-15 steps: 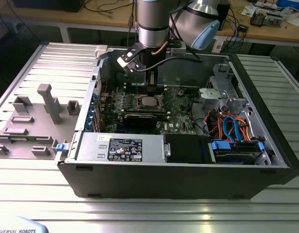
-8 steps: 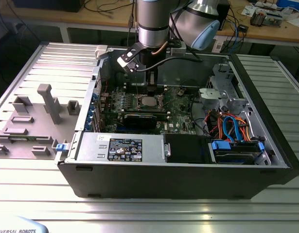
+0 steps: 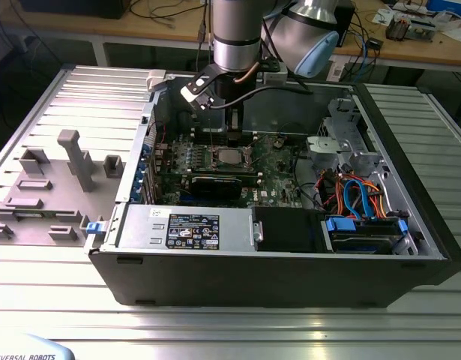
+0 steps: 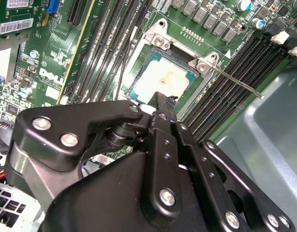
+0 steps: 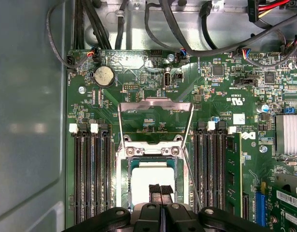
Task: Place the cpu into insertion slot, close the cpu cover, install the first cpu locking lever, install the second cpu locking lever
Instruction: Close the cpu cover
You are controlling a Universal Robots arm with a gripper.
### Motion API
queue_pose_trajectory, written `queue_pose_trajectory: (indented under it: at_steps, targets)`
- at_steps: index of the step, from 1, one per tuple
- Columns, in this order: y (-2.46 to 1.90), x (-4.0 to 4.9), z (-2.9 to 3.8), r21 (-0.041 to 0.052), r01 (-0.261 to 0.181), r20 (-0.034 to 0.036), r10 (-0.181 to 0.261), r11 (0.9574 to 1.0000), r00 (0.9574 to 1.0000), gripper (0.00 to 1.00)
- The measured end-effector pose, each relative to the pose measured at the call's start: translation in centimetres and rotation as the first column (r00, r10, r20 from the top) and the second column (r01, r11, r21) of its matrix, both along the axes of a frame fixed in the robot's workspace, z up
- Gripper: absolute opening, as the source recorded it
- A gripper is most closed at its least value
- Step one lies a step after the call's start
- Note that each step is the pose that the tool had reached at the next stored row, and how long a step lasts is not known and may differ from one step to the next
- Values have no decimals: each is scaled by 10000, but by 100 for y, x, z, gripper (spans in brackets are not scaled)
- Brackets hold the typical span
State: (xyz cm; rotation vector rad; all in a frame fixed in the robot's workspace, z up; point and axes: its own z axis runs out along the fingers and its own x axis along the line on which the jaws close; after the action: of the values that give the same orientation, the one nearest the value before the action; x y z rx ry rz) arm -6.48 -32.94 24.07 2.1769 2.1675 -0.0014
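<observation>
The cpu point(image 5: 147, 175) lies flat in the insertion slot point(image 5: 121, 180), its pale silvery top facing up; it also shows in the second wrist view as the cpu point(image 4: 162, 79) and from outside as the cpu point(image 3: 230, 156). The cpu cover point(image 5: 155, 105) stands open, swung back from the socket. A thin locking lever point(image 4: 235, 79) sticks out sideways, unlatched. My gripper point(image 5: 161, 189) hovers over the chip's edge, its black fingertips pressed together, shut with nothing between them. In the exterior view the gripper point(image 3: 234, 139) hangs just above the socket inside the open case.
Long black memory slots point(image 5: 90, 174) flank the socket on both sides. A black graphics card point(image 3: 215, 184), a power supply point(image 3: 185, 227) and coloured cables point(image 3: 357, 196) fill the case. The grey case wall point(image 5: 27, 121) is close by. Grey fixtures point(image 3: 76, 157) stand on the table at the exterior view's left.
</observation>
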Motion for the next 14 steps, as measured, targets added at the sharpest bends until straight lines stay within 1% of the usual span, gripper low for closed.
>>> queue_pose_trajectory:
  at_steps: [14]
  targets:
    - [0, 0, 50, 2, 0, 1, 0, 10000, 10000, 11]
